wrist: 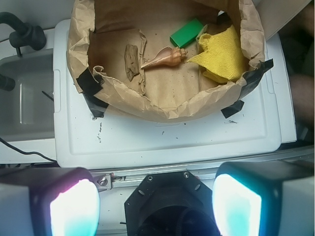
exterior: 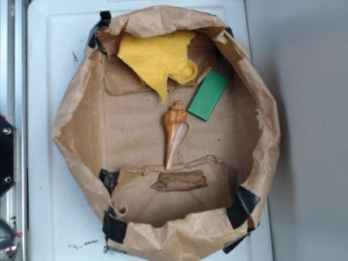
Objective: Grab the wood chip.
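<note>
White plastic surface [exterior: 49,81] carries a rolled-down brown paper bag [exterior: 261,109]. Inside it lie a yellow cloth [exterior: 157,57], a green block [exterior: 209,95], a spiral seashell [exterior: 175,130], and the wood chip [exterior: 179,181], which rests flat on a torn paper flap [exterior: 217,185] just beyond the shell's tip. Fingers [wrist: 74,209] are spread wide, empty, well short of the bag. Judgement: approach, descent and grasp all remain.

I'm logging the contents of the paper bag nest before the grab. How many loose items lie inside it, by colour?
Yellow: 1, the cloth
Green: 1, the block
Tan-orange: 1, the seashell
Dark brown: 1, the wood chip
Total: 4
</note>
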Controlling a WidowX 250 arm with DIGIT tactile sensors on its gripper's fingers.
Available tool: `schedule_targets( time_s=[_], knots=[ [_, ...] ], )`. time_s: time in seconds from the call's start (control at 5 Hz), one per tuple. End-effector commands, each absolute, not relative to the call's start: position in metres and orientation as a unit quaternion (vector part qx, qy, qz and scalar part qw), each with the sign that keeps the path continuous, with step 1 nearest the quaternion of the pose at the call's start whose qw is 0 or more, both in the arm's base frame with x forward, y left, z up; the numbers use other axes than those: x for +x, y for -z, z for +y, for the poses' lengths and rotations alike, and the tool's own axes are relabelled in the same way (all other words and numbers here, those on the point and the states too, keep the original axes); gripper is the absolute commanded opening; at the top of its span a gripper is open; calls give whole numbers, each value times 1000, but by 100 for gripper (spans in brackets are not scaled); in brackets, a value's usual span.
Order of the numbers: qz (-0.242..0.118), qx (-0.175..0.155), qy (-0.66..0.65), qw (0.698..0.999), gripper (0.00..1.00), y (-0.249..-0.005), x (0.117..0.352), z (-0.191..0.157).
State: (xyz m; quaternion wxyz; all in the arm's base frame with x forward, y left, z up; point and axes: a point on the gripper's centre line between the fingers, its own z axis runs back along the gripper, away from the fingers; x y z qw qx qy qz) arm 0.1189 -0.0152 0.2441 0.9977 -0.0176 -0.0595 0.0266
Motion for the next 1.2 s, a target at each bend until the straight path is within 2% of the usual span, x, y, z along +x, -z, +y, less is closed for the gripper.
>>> schedule_targets(
  time_s=[0.0, 0.4, 0.6, 0.8, 1.0],
  knots=[
    [-60, -18, -27, 998, 100, -244, 119, -15],
    [-55, -22, -21, 998, 100, -239, 187, -51],
    [-49, -23, -27, 998, 100, -235, 217, -56],
    [-66, -29, 0, 997, 100, -215, 245, -43],
    [-75, -22, 25, 997, 100, -192, 257, -23]
  ],
)
